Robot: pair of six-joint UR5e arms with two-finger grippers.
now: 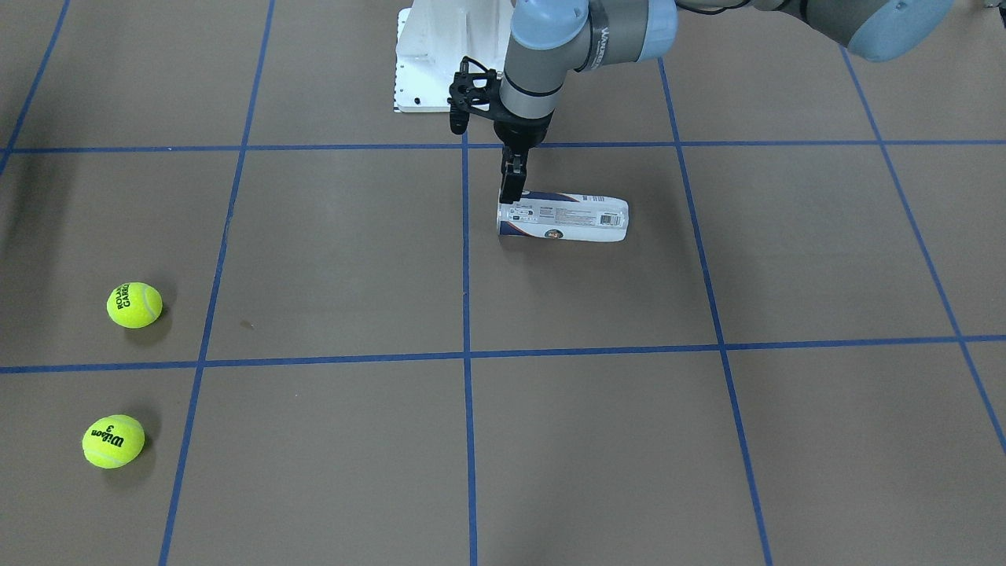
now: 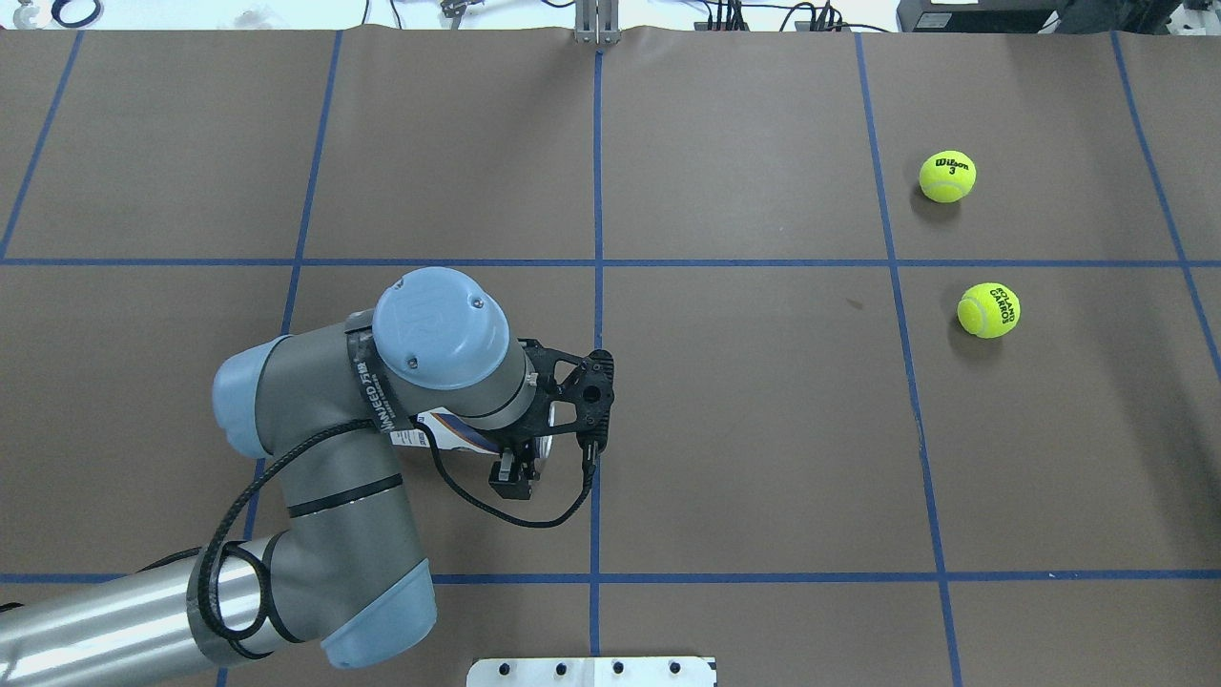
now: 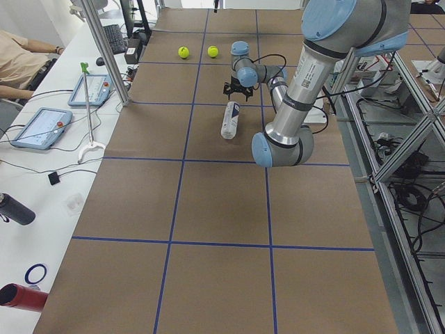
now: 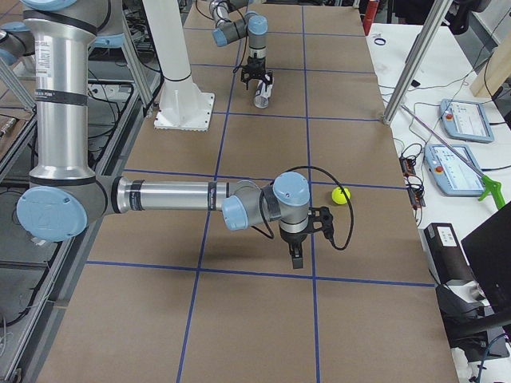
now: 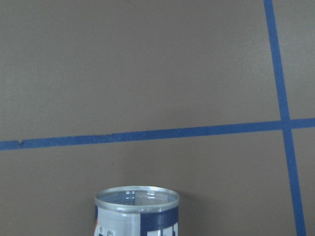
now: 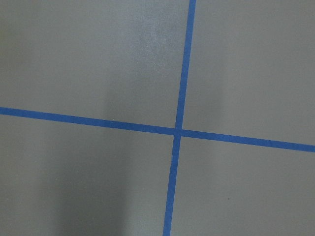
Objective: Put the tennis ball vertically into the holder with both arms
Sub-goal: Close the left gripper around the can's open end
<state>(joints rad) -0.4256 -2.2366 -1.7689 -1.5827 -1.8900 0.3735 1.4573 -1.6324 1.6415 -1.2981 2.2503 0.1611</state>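
step in hand, by judgement: the first grasp of the holder (image 1: 566, 220). it lay on its side on the table (image 1: 597, 440), its open silver-rimmed mouth toward the middle grid line, not yet stood upright and with no ball in it. the left arm (image 2: 315, 477) reached in from the robot's left, wrist turned so the tool pointed straight down at the holder's open end. the left fingers (image 1: 511, 189) were at the robot-side edge of that end, touching it or just above it. they were seen edge-on in both fixed views and were absent from the left wrist view, which showed only the rim and bare table. they were spread wide, not closed on the tube. the right arm (image 4: 168, 195) showed only in the exterior right view, stretched level over the table with the right fingers (image 4: 296, 257) pointing down near one ball; their spacing could not be told. the wilson ball (image 1: 113, 441) and the roland garros ball (image 1: 134, 304) sat loose on the robot's right side, well apart from the holder. next move, as judged: a light, square hold near the rim, then tipping the tube mouth-up. thin round plastic is likely to roll or flex. the right arm would then need to fetch a ball.
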